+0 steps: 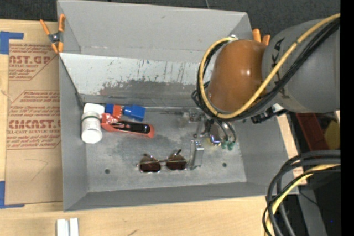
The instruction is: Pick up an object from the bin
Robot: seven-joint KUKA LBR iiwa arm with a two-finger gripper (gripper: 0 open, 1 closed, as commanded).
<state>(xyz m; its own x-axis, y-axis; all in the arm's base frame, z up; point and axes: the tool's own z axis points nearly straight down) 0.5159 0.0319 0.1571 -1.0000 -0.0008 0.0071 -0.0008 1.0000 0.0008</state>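
gripper [196, 156] low near front edge of bin [138, 25] | just beside brown sunglasses [161, 163] | grip state: cannot tell

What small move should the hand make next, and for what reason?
Probably a slight shift toward the view's left, then down: the hand sits just beside the nearer lens of the brown sunglasses on the floor of the bin, not centred over them. The white bottle lies much farther away.

Scuffed matt metal bin [149, 77]; glossy sunglasses [149, 164]; smooth plastic bottle [92, 124].
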